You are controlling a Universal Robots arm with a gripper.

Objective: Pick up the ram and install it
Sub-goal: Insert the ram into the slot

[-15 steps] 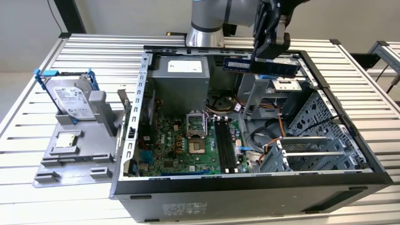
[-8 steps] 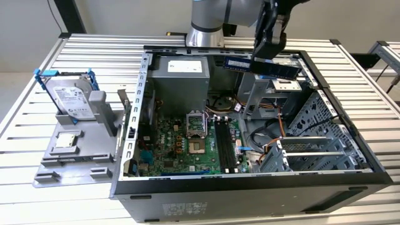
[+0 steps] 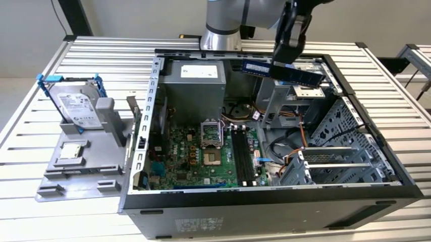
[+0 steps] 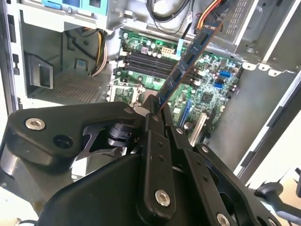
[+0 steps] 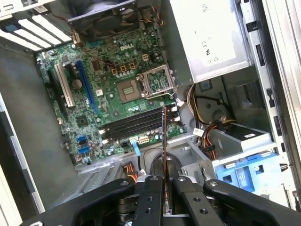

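**Holding the ram high over the open tower**

You've got the big steel case [image 3: 269,199] lying open beneath the jaws: grey sheet metal, punched and ribbed walls. Deep below the jaws lies the green motherboard [image 5: 108,94], glossy and crowded with small parts, with a square silver socket frame set in it. Now the gripper [image 5: 164,181]: black metal fingers, bolted links, pressed onto the two flat faces of the stick, with no slack that I can see. Below and ahead of the jaws run the long black plastic slots [image 5: 136,125], narrow parallel channels. And there's the ram [image 3: 289,72], a thin, flat, dark board with black chips and a pale label. It is pinched right between the jaws, and its length reaches out past them.

My read is that it's rigid but thin, so grip firmly and don't twist. The stick looks to lie across the slots rather than along them. You'd want its long edge parallel to a slot, contact edge down and level.
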